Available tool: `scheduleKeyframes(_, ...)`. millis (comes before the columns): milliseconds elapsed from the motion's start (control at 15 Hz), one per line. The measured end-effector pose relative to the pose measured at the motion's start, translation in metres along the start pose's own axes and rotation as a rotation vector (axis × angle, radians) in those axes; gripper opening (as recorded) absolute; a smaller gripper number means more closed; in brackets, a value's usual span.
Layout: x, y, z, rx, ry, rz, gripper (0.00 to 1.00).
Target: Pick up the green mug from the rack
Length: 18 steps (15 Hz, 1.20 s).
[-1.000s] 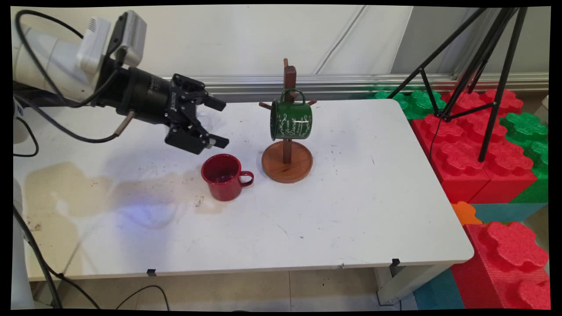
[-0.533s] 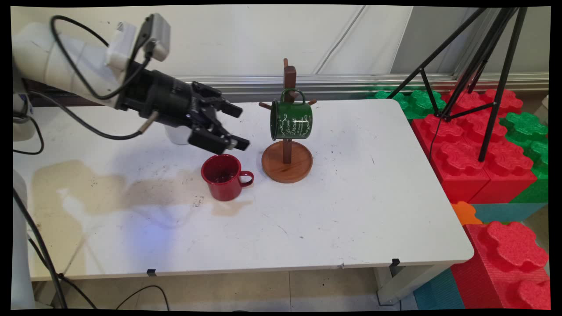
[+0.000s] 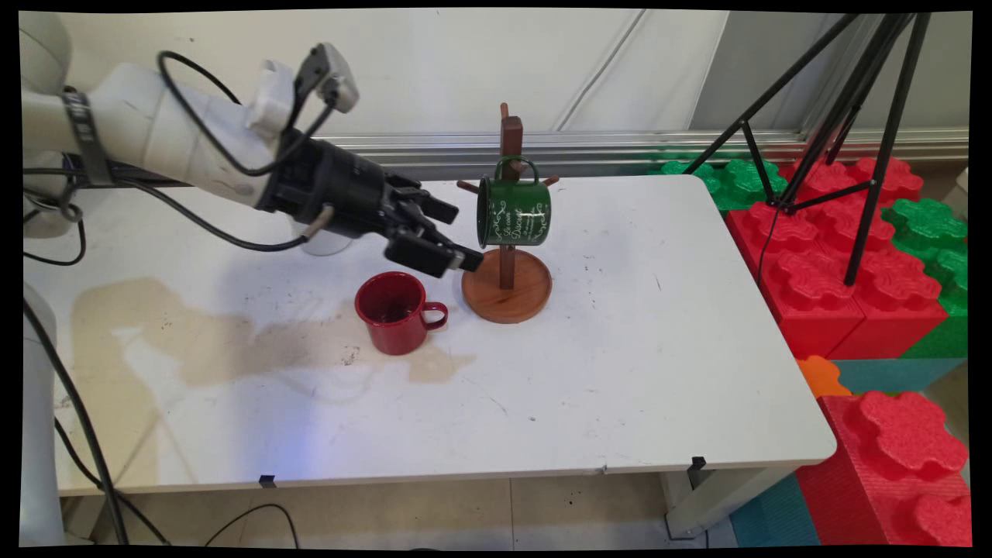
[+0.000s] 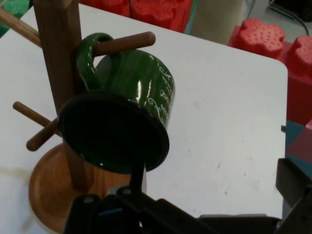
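Gripper (image 3: 457, 236) wide open, empty, at green mug's (image 3: 514, 211) rim | mug hangs on rack (image 3: 508, 283) peg | risk: finger nudges mug off.

White counter (image 3: 620, 372) with brownish shadows at its left part stood before a pale wall (image 3: 434, 62); a metal rail (image 3: 697, 143) ran along the wall's base. Red and green foam blocks (image 3: 845, 256) lay right of it, under a black tripod (image 3: 845, 116). Tiled floor (image 3: 542, 511) showed below.
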Motion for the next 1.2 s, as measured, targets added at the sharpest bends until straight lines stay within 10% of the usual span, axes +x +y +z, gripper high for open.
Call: scheduleKeyframes(1200,0.016,0.017,0.07,0.079,0.058,-0.25,1.0)
